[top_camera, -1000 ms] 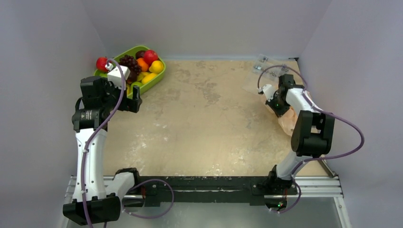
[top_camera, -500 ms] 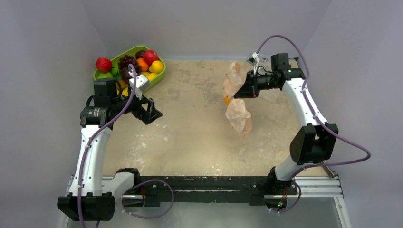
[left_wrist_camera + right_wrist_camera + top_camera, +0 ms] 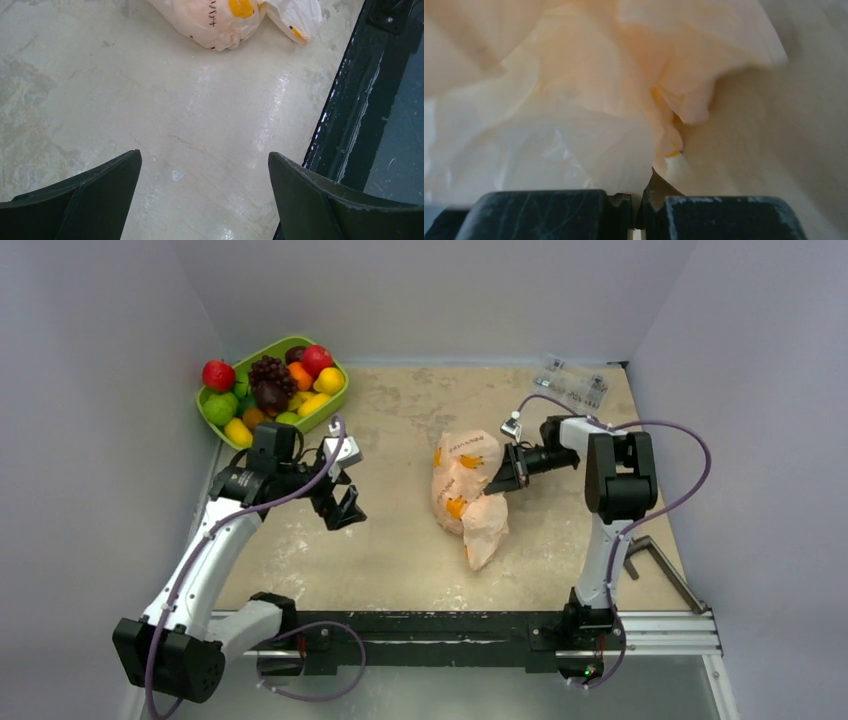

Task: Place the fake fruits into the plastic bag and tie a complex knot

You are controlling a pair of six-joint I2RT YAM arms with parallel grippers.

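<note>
The thin, crinkly, peach-orange plastic bag with orange prints lies right of centre on the beige, mottled desk. Its long axis runs from the far side toward the arms' bases and slants a little to the right. The broader, fuller end is the far one, and the narrower end points to the near edge.

The right fingers meet the bag's right flank near its far half and are closed on the film. The top view shows only contact there. The right wrist view shows a fold of the bag pinched between the two dark finger pads.

The left fingers hang over bare desk well to the bag's left, spread wide with nothing between them. Their wrist view shows a rounded end of the bag with dark lettering and, to the right, the black rail.

Only the top view shows the glossy red, orange, yellow, green and purple fake fruits, heaped in a lime-green oval tray at the far left corner. It also shows the small clear packets at the far right.
</note>
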